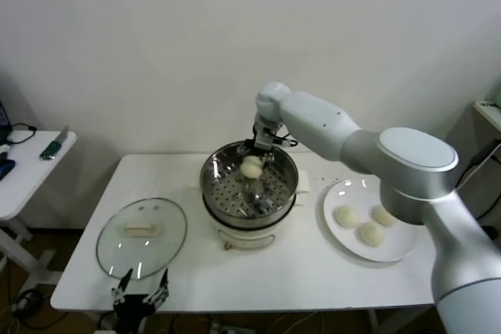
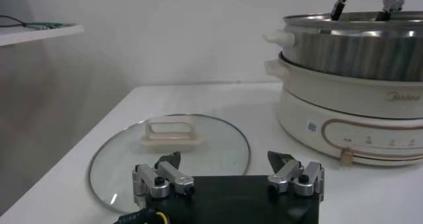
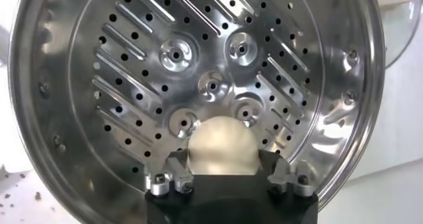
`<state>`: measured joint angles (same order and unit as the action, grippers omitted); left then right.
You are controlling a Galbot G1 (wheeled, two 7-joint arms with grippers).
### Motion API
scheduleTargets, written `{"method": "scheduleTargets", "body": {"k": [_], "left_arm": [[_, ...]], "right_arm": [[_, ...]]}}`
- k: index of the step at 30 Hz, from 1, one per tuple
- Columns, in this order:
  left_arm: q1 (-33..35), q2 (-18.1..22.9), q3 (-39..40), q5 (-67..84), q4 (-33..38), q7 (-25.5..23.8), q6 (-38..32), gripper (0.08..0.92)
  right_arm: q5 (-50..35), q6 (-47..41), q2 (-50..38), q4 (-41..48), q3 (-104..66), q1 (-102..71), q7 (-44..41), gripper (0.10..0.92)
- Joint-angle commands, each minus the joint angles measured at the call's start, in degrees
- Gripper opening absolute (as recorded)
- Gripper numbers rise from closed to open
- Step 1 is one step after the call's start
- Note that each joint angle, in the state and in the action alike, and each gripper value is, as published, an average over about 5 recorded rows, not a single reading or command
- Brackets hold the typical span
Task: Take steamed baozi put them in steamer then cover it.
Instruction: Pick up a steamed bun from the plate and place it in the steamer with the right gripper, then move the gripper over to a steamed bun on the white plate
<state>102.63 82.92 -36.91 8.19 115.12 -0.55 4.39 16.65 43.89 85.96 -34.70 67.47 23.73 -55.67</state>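
Item: my right gripper (image 3: 221, 168), jaws spread, releasing first cream-white dough bun (image 3: 221, 146) into shiny perforated steel steamer (image 1: 220, 193); next, I fetch another from white plate (image 1: 399, 249).

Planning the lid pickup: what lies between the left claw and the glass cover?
Nothing: in the left wrist view only bare table separates the open left claw from the cover.

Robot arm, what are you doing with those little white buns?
The right gripper is over the steamer, fingers on either side of one baozi it is putting inside. Three more buns wait on the white plate. The glass cover lies flat on the table, and the left gripper rests open beside it.
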Motion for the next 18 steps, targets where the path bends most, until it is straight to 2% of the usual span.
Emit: {"method": "scheduleTargets", "body": {"k": [1, 6, 11, 14, 18], "left_arm": [[0.02, -0.02, 0.23, -0.25, 0.27, -0.01, 0.16, 0.823], [-0.02, 0.10, 0.39, -0.66, 0.55, -0.06, 0.41, 0.823], [-0.04, 0.37, 0.40, -1.30, 0.86, -0.14, 0.71, 0.823], [-0.03, 0.45, 0.25, -1.44, 0.99, -0.14, 0.81, 0.823], [0.13, 0.48, 0.09, -1.44, 1.22, -0.13, 0.84, 0.823]], "right_arm": [[-1.82, 0.44, 0.54, 1.06, 0.09, -0.41, 0.86, 0.803], [-9.38, -0.43, -2.29, -3.98, 2.09, 2.73, -1.31, 0.822], [-24.44, -2.92, -6.47, -6.11, 8.45, 10.89, -6.25, 0.823], [-36.62, -6.86, -9.06, -5.78, 15.21, 16.58, -8.58, 0.823], [-49.83, -18.13, -14.82, -8.36, 22.95, 21.98, -11.58, 0.823]]}}
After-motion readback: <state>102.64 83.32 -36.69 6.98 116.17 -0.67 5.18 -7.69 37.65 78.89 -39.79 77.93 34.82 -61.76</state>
